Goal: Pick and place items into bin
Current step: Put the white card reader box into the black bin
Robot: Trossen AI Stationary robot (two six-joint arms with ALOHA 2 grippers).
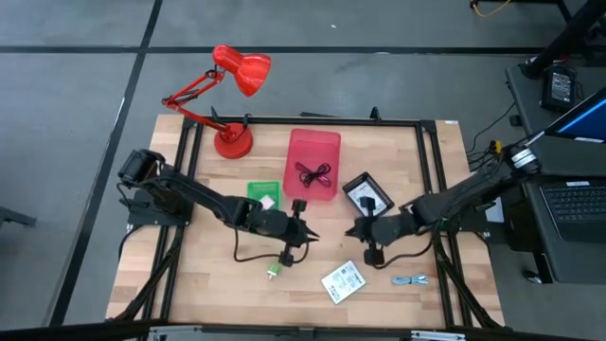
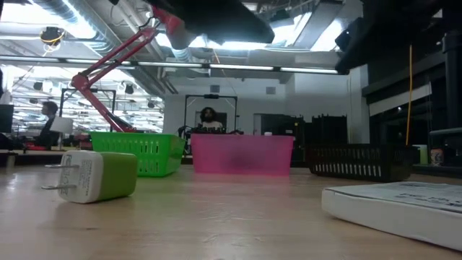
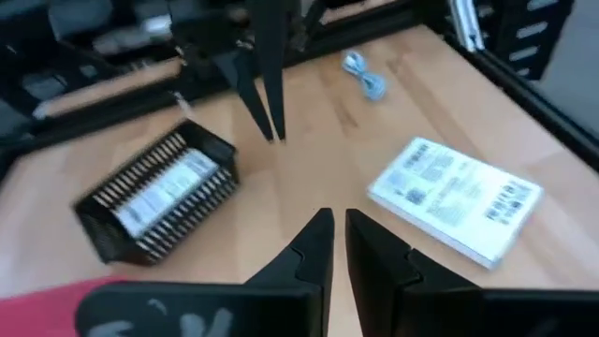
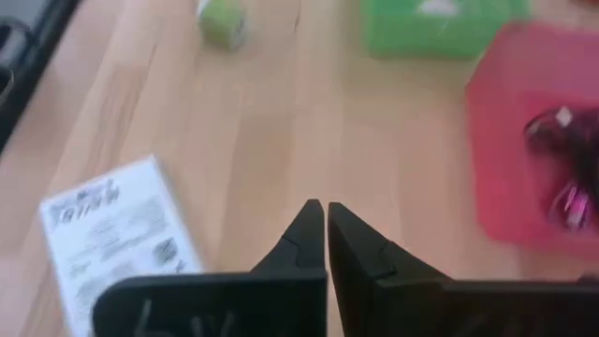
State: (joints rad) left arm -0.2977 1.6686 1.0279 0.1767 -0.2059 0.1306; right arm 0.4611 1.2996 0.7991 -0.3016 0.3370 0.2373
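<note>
High view items: white printed flat packet (image 1: 342, 281) and blue-grey coiled cable (image 1: 410, 280) on bare wood; maroon cable (image 1: 312, 175) inside pink plastic bin (image 1: 313, 144).
Left gripper (image 1: 301, 230): nearly closed, empty.
Right gripper (image 1: 359, 230): closed, empty.
Surface: light wooden slat table (image 1: 199, 284).
Room: grey floor, ceiling lights.
Writing: packet print unreadable.

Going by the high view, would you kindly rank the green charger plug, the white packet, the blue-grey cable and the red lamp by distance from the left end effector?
From the left end effector:
1. Green charger plug, just below it.
2. White packet, toward the front edge.
3. Blue-grey cable, front right.
4. Red lamp, far back left; close to the cable's distance.
</note>
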